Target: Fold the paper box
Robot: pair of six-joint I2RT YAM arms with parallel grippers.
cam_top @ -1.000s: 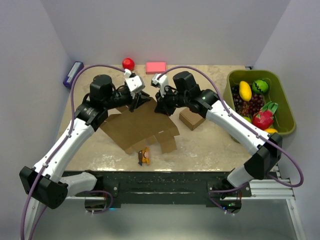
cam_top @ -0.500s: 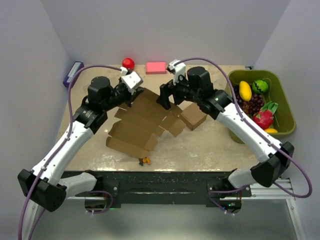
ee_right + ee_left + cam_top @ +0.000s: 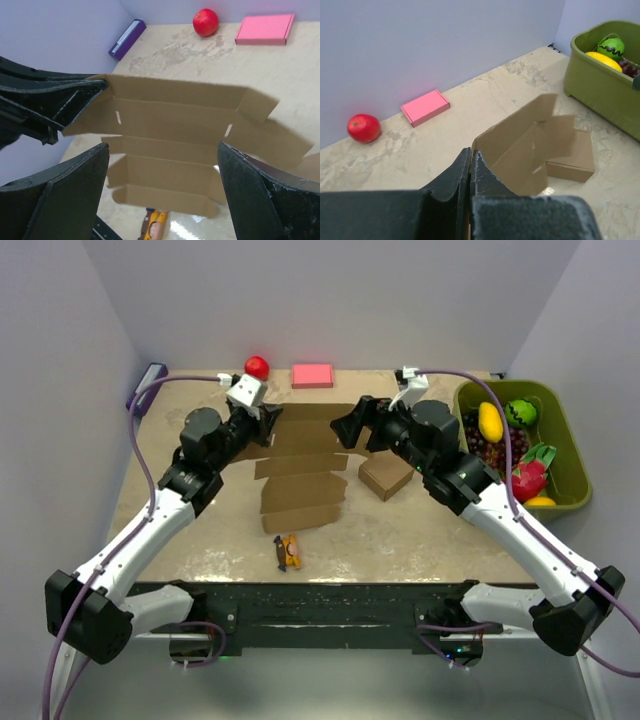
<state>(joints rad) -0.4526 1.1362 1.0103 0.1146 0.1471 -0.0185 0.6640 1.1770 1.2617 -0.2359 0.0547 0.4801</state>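
Left hand (image 3: 270,423) is clamped tight on the far-left corner of the paper box (image 3: 305,475). The box is an unfolded sheet with its flaps out, lifted and tilted over the counter (image 3: 420,530). Cannot tell whether its near edge rests there. Right hand (image 3: 346,428) is spread wide near the sheet's far-right edge, holding nothing.

A small squarish cardboard box (image 3: 386,476) sits just right of the sheet. An orange wrapped sweet (image 3: 287,551) lies near the front edge. A red apple (image 3: 257,366) and a pink block (image 3: 312,375) sit by the back wall. A green bin (image 3: 490,387) of fruit stands far right.
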